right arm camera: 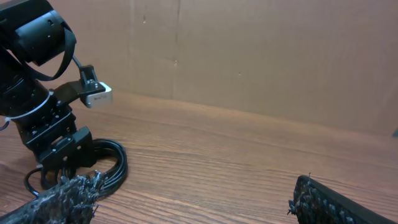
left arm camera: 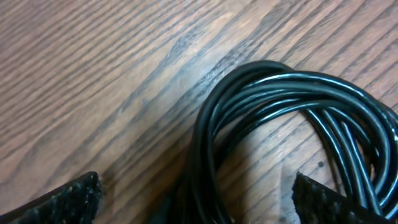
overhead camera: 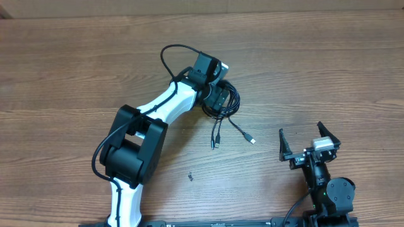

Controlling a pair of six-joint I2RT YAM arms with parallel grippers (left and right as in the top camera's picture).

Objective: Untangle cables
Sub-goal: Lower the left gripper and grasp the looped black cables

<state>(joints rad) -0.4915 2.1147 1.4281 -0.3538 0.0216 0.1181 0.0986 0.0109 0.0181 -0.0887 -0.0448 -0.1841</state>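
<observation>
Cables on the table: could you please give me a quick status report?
Left tool open, poised over cable bundle, nothing gripped. Right tool open, parked apart at right. Bundle looped, three plug ends trailing loose. No obstruction seen.

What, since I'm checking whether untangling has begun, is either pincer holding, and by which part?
Nothing is held. The left pincer stands open astride the cables, not closed on them; the right pincer is open, apart from them.

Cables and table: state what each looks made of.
Cables: likely rubber or plastic sheathing, glossy black, shown by bright highlights along smooth strands. Table: wood or wood-look laminate, dull brown, with visible grain lines; cannot tell which.
</observation>
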